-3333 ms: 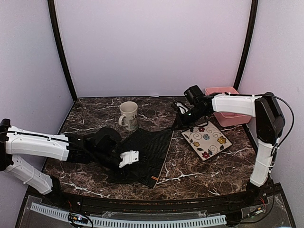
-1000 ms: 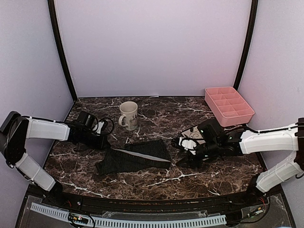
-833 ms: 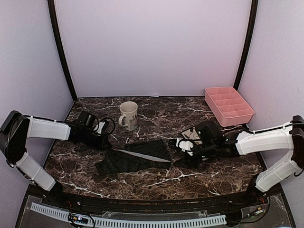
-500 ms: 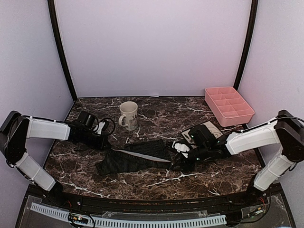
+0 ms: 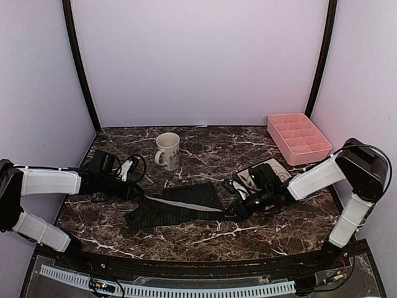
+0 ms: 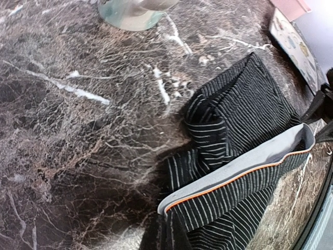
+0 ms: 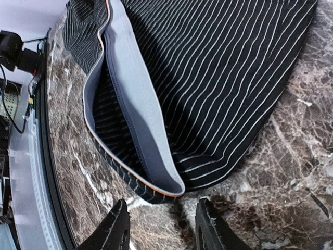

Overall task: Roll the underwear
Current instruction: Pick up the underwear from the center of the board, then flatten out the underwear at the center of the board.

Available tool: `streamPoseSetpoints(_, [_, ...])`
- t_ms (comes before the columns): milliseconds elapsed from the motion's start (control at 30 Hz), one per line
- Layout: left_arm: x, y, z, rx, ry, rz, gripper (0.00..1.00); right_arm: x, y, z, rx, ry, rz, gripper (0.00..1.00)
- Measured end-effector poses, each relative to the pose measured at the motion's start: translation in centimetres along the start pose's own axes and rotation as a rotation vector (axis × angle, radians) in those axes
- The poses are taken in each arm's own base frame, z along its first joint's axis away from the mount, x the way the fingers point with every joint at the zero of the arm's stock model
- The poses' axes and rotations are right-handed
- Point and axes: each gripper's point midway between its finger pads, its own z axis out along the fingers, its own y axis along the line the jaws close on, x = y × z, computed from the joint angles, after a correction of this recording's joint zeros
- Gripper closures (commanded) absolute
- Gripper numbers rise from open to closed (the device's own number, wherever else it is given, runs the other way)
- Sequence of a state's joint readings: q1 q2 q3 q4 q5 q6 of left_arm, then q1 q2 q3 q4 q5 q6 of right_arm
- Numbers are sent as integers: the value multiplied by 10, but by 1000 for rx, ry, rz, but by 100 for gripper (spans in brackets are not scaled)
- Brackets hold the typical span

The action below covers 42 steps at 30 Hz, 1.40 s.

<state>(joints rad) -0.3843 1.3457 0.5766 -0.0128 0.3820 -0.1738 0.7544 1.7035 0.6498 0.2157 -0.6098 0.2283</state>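
From above, the black striped underwear (image 5: 180, 206) lies folded on the dark bench (image 5: 205, 139), low in the middle of the frame. The left hand (image 5: 133, 190) is clenched on its left end. The right hand (image 5: 234, 208) sits at its right end, released and gripping nothing. A mug (image 5: 168, 151) stands above the cloth.

The left wrist view shows the underwear at the lower right, with a grey band showing.

In the right wrist view, two fingers (image 7: 117, 229) stand apart at the bottom, just below the cloth's corner.

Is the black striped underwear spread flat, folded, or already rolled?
Folded, not rolled: the black underwear lies doubled over in a long band, grey inner side showing.
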Motion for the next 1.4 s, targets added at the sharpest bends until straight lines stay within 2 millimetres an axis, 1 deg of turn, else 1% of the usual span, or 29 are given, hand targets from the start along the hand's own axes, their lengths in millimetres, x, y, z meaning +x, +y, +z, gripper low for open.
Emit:
streamPoseSetpoints(233, [-1,-16,-20,56,-107,71,100,-4,1,6,-54,-39,30,71])
streamPoseSetpoints(267, [-2,-17,-21,60,-118,77,100,-5,1,7,-62,-42,34,74])
streamPoseSetpoints(333, [-2,-19,-22,68,-125,84,100,-5,3,10,-83,-44,45,82])
streamPoseSetpoints(400, [-2,-21,-21,75,-123,90,100,-5,4,12,-98,-44,53,87])
streamPoseSetpoints(533, [-2,-21,-21,75,-124,94,100,-6,8,11,-122,-44,58,100])
streamPoseSetpoints(633, [-3,-21,-23,68,-131,98,100,-8,12,6,-122,-45,63,100])
streamPoseSetpoints(733, [-10,-22,-31,50,-162,110,100,-17,19,-7,-107,-65,48,100])
streamPoseSetpoints(800, [-20,-23,-40,29,-198,123,100,-31,22,-22,-78,-91,34,100])
streamPoseSetpoints(900, [-43,-24,-58,-21,-268,141,100,-63,23,-51,-14,-172,-2,100])
streamPoseSetpoints(1033, [-92,-35,-87,-63,-377,186,100,-121,22,-102,101,-315,-73,100])
streamPoseSetpoints(1067, [-102,-38,-93,-68,-396,196,100,-133,23,-111,122,-339,-91,100])
streamPoseSetpoints(1200, [-155,-56,-126,-87,-504,269,100,-187,35,-150,214,-420,-187,100])
streamPoseSetpoints(1267, [-173,-65,-140,-89,-545,301,100,-207,44,-167,245,-451,-228,100])
streamPoseSetpoints(1333, [-188,-74,-155,-87,-588,336,100,-222,51,-182,274,-478,-267,100])
streamPoseSetpoints(1400, [-195,-82,-164,-76,-609,365,100,-228,55,-190,293,-488,-284,100])
